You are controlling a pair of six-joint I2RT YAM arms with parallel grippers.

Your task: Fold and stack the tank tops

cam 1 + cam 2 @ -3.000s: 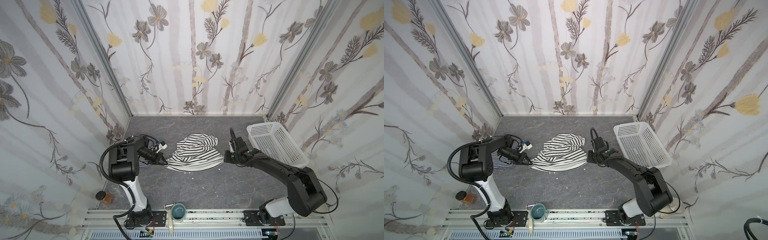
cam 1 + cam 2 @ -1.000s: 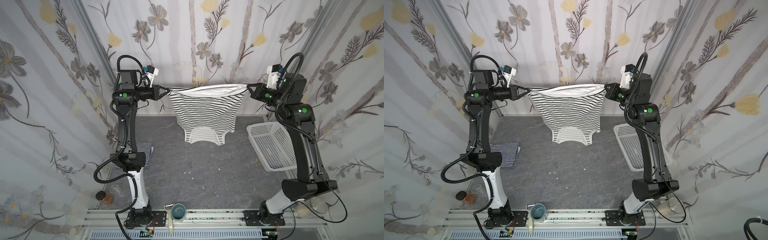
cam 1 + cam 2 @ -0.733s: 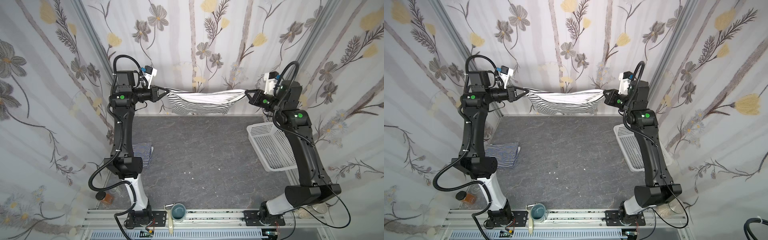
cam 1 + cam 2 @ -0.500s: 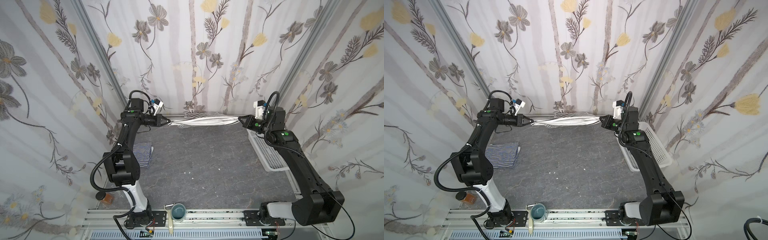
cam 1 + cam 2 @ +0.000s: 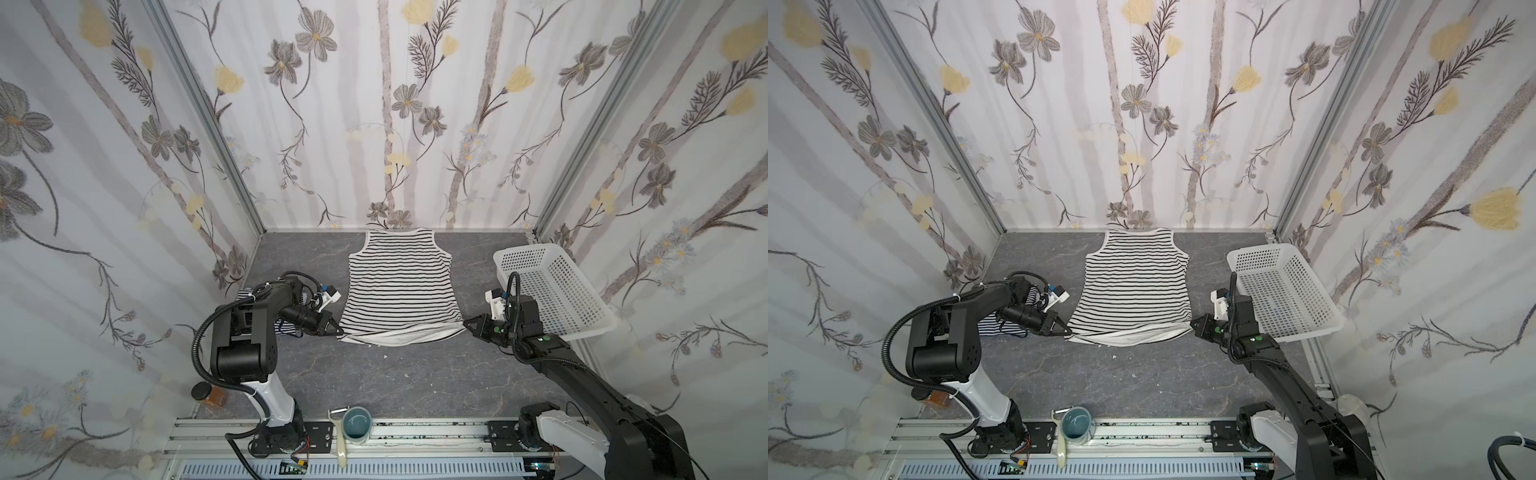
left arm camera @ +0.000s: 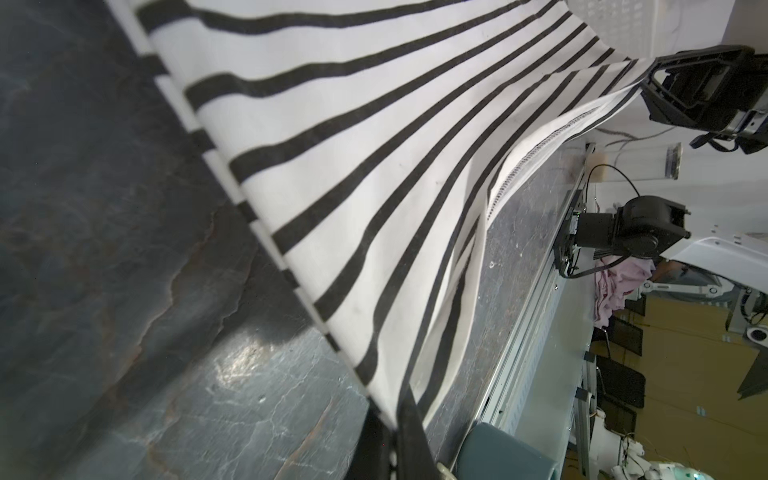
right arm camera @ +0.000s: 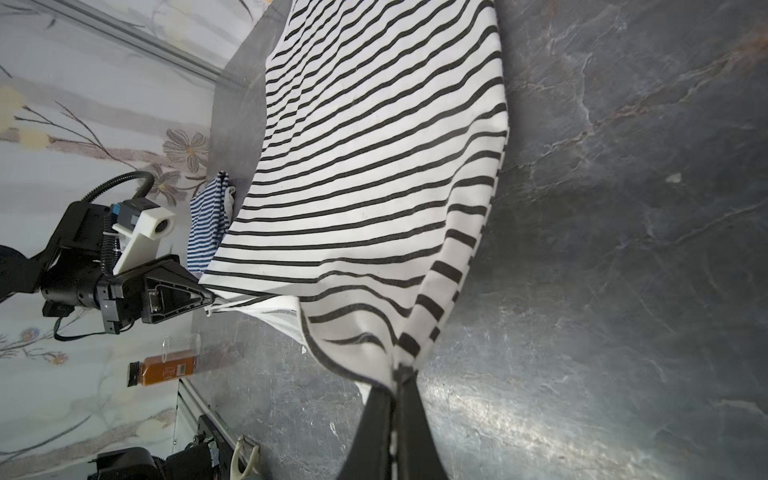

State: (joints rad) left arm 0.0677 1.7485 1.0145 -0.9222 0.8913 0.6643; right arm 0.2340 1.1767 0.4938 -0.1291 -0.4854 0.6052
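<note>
While left tool (image 5: 337, 331) and right tool (image 5: 467, 322) clamp its hem | wide-striped tank top (image 5: 401, 286) lengthwise front-back, neck rearward

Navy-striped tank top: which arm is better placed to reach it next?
Left, likely. The navy-striped tank top lies by the left arm, partly under it; the right arm is on the far side of the black-striped tank top. Both jaws grip its hem corners.

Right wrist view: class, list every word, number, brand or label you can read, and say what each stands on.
Nothing here can be read as text.
The label on the amber bottle has a barcode and print, too small and blurred to read.
No writing shows on the black-striped tank top or the navy-striped tank top.
</note>
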